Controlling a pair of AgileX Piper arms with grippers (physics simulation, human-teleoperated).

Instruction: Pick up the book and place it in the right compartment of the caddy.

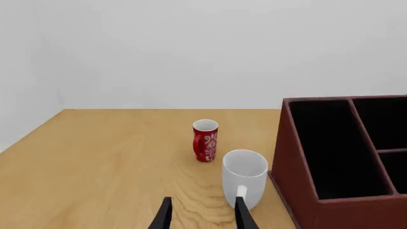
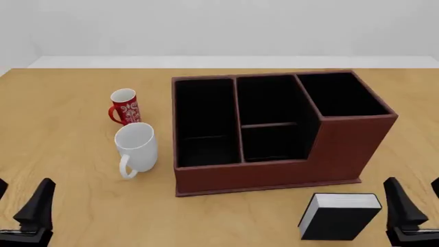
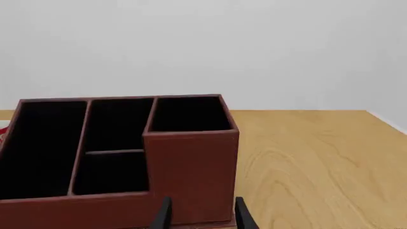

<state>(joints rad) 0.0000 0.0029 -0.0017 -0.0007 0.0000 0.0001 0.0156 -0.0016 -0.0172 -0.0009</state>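
Currently the book lies just left of the right end effector, fingers apart

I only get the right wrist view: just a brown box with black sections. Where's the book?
Observer: The black book sits on the table, in front of the caddy at its taller right end, left of the right hand.
Operator: Anything else out there?
Observer: Two mugs stand left of the caddy: a white mug, and a red patterned mug behind it.
Operator: And the other hand?
Observer: The left hand is open, holding nothing.
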